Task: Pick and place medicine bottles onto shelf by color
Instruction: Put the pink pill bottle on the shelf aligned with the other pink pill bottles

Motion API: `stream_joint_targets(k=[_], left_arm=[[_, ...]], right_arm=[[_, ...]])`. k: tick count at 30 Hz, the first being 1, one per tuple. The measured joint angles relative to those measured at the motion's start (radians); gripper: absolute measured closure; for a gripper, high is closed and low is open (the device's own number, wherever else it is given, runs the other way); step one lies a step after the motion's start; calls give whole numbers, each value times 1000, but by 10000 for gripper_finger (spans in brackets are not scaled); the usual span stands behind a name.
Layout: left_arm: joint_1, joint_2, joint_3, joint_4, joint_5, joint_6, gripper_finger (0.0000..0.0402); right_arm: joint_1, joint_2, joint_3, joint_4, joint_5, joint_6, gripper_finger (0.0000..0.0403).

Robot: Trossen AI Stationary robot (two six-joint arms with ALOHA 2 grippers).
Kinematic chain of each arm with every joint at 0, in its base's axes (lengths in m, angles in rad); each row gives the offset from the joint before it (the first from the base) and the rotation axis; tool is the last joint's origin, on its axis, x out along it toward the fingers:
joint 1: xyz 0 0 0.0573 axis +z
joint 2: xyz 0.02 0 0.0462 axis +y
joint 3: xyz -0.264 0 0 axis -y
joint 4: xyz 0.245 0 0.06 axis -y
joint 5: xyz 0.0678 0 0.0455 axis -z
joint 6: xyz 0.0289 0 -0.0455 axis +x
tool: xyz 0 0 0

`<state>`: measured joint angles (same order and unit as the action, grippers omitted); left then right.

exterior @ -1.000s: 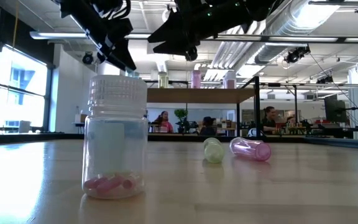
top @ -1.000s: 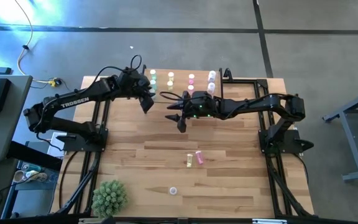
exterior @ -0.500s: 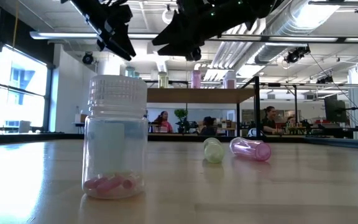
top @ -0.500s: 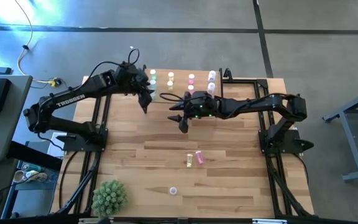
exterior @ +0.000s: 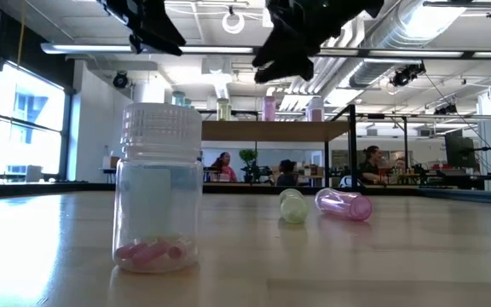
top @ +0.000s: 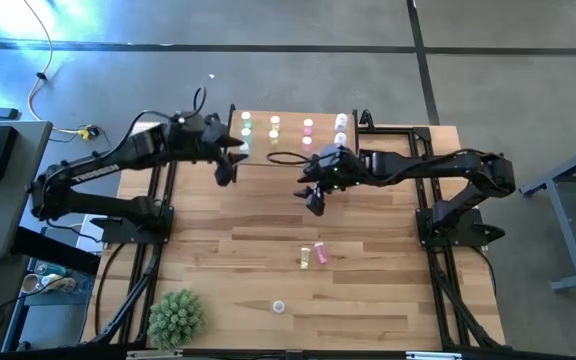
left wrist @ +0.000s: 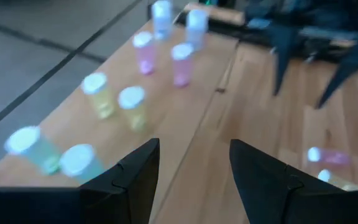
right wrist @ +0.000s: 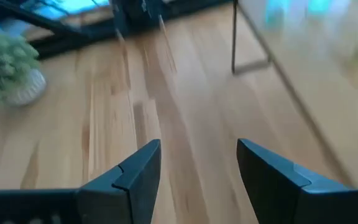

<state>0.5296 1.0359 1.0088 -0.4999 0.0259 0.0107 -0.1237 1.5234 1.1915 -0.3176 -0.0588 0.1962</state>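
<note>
Two empty, spread grippers, left gripper (top: 224, 168) and right gripper (top: 313, 197), near shelf (top: 290, 137), seemingly eight bottles (left wrist: 134, 107) upright.

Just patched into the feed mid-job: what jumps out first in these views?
Nearest the low camera stands a clear ribbed-cap bottle with pink capsules at its bottom. Behind it, mid-table, a yellow bottle and a pink bottle lie on their sides next to each other. At the far edge, the shelf carries upright bottles grouped by color, with the left gripper and right gripper raised in front of it, jaws open and empty.
</note>
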Motion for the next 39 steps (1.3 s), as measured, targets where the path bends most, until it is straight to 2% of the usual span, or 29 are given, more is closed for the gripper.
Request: stream_joint_targets(k=[5, 9, 14, 19, 23, 31, 39], left_arm=[[-87, -40, -120, 132, -3, -25, 216], [-153, -39, -206, 217, -12, -60, 216], [-237, -39, -314, 377, -15, -113, 216], [-319, -39, -404, 516, -15, -163, 216], [-374, -39, -449, 576, -33, -190, 216], [-445, -34, -471, 576, -146, -218, 216], [-480, 0, -471, 585, -152, -221, 216]], right_arm=[[31, 10, 0, -138, 3, 92, 201], [73, 10, 0, -216, 66, 192, 201], [138, 9, 0, -356, 91, 381, 201], [225, 9, 0, -432, 166, 566, 201], [295, 15, -15, -436, 220, 700, 201], [405, 52, -72, -419, 295, 992, 201], [479, 148, -82, -358, 318, 1108, 201]])
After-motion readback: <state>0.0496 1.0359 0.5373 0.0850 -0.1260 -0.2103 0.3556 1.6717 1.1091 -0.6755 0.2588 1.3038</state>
